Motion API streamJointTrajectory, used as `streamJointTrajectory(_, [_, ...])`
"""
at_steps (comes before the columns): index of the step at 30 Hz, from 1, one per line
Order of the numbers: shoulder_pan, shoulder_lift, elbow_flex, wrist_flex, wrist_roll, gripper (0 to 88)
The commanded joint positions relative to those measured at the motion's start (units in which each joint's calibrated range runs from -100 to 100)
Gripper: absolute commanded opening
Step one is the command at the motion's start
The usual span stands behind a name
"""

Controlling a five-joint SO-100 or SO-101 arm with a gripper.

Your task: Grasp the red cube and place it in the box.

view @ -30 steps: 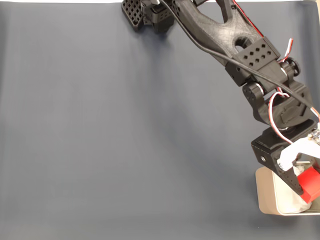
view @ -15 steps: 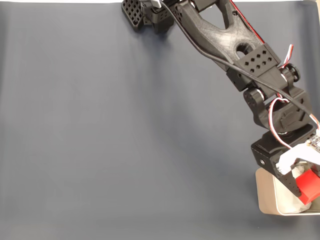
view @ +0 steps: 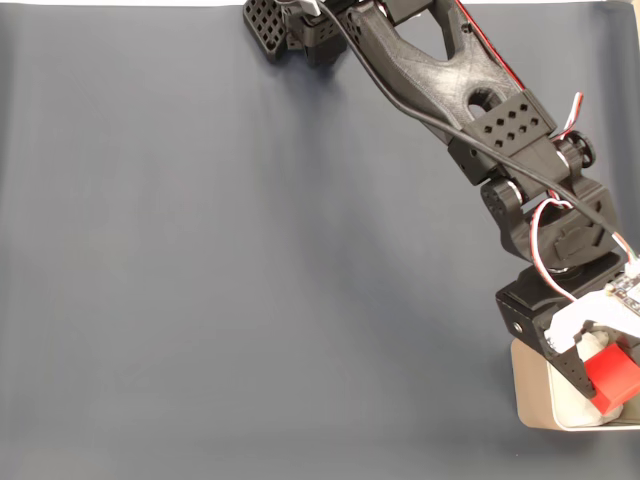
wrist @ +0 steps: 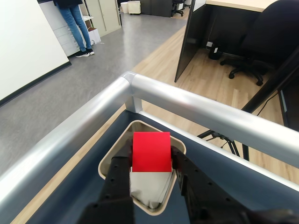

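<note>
At lower right of the fixed view we see the pincer (view: 603,377) clamped on the red cube (view: 612,379), directly above the box (view: 530,395). In the wrist view the red cube (wrist: 151,151) hangs over the white lining (wrist: 147,186), so that we judge release would drop it inside.

A dark blue-grey table (view: 250,260) carries everything, its surface smooth and matte. Directly beneath the gripper (view: 600,385) the beige box (view: 530,395) sits on it, white padding inside. In the wrist view the box (wrist: 112,156) lies just under the gripper's (wrist: 150,161) fingers, near the table's rounded metal rail (wrist: 196,105) beyond.
</note>
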Motion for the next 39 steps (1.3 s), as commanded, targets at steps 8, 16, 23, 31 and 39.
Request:
streamJointTrajectory(8, [0.7, -0.1, -3.0, 0.3, 0.0, 12.5])
streamJointTrajectory(16, [0.7, 0.2, -5.8, 6.8, 2.4, 41.5])
streamJointTrajectory(23, [0.8, 0.7, -7.0, 6.3, 2.3, 46.4])
streamJointTrajectory(31, [0.7, 0.7, -6.8, 5.1, 2.1, 47.0])
streamJointTrajectory(39, [0.5, 0.8, -6.8, 5.0, 1.7, 46.6])
